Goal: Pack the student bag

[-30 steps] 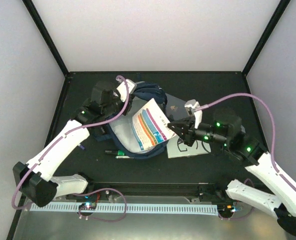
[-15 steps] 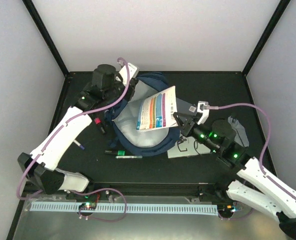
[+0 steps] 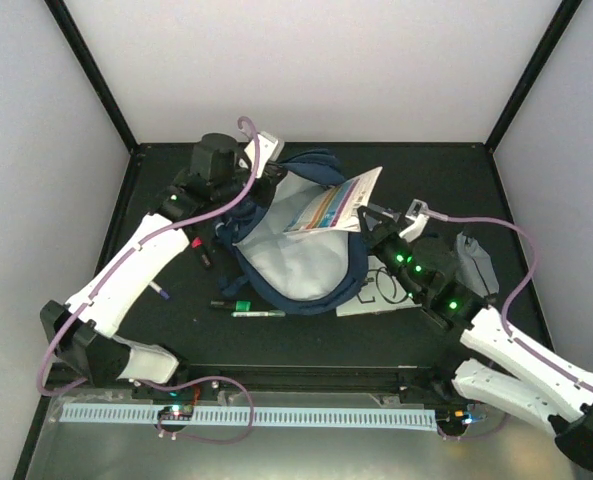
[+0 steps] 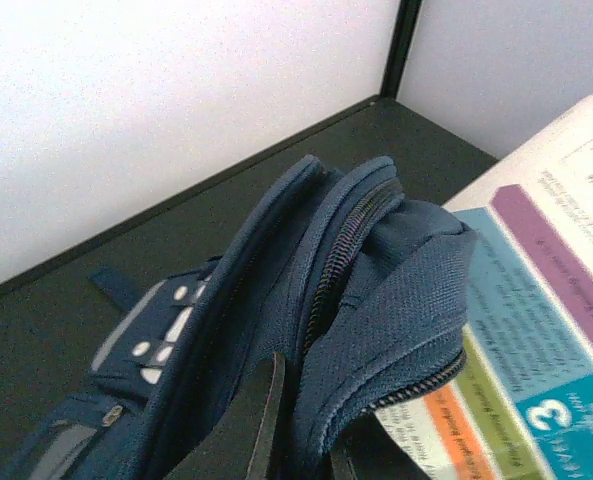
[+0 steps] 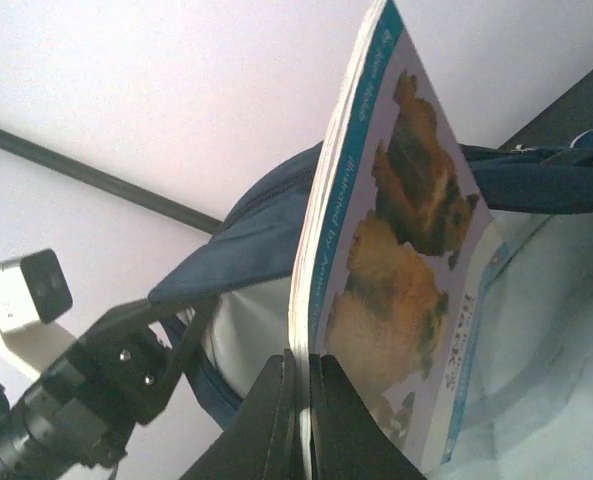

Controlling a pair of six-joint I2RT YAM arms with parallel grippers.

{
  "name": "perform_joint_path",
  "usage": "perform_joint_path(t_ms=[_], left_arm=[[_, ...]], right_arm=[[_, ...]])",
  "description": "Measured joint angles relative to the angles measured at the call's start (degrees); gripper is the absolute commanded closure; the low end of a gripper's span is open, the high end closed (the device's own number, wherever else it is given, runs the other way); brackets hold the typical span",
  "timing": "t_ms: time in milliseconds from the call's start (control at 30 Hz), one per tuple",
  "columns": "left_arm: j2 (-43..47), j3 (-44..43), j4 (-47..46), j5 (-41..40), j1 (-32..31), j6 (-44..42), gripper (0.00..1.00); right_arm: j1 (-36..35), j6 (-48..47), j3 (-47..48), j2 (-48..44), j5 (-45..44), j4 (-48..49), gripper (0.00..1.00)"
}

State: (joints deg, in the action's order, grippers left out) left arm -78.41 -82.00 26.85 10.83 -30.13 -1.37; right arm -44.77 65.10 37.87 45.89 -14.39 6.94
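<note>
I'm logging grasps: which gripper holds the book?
The right gripper: its fingers pinch the edge of the book, held over the open bag. The left gripper grips the bag's navy rim instead.

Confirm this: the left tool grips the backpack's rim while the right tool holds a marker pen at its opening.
Not a marker pen: the right tool is shut on a thin book by its edge, as the right wrist view shows. The rest holds: the left tool grips the student bag at its rim.

Wide student bag [image 3: 294, 262] mouth, booklet [image 3: 336, 208] aslant over right rim
</note>
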Motion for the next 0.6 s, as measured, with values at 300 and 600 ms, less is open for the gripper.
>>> perform_joint_path(t_ms=[300, 600], left_arm=[[-0.37, 0.24, -0.74, 4.13, 0.07, 5.31, 0.98], [-2.95, -2.47, -0.76, 7.34, 0.07, 10.21, 0.98]], right_arm=[[-2.27, 3.82, -0.17, 11.17, -5.35, 12.28, 0.98], [-5.09, 2.95, -6.45, 23.41, -11.32, 29.86, 0.98]])
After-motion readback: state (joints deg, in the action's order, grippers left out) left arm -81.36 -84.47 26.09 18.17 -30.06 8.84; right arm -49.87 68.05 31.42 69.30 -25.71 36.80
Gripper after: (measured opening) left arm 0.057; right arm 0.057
